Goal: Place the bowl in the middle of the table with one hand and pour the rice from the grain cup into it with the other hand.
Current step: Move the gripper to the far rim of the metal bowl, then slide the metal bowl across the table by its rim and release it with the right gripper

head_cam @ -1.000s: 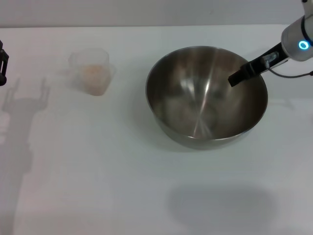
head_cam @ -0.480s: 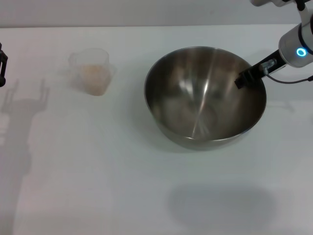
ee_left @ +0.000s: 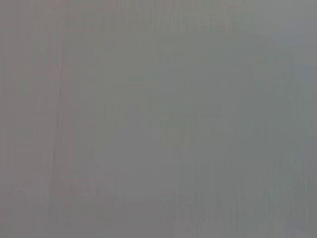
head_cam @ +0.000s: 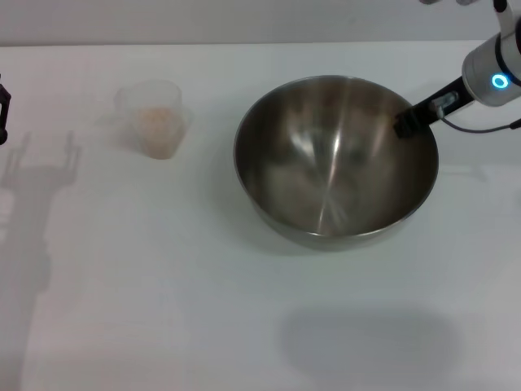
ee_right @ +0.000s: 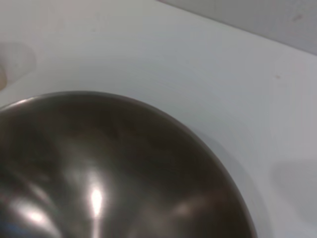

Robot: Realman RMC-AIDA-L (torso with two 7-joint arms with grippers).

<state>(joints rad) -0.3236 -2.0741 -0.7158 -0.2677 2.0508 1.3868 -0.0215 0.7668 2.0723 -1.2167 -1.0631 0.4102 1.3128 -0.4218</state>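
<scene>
at the bowl's (head_cam: 335,159) right rim sits our right gripper (head_cam: 404,124); we cannot tell if it grips. the bowl stands right of centre on the table (head_cam: 163,285), the grain cup (head_cam: 153,119) to its left, nearer our left gripper (head_cam: 3,110).

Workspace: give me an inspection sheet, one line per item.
Surface: white table, bare apart from the job's things.
Bowl: steel bowl near the middle, upright, empty.
Cup: clear cup to the bowl's left, apart from it, rice inside.
Clutter: nothing seen.
Tools: right tool at the bowl's right rim; left tool at the table's left edge, idle.
Cables: one by the right arm.
Surroundings: nothing seen.
</scene>
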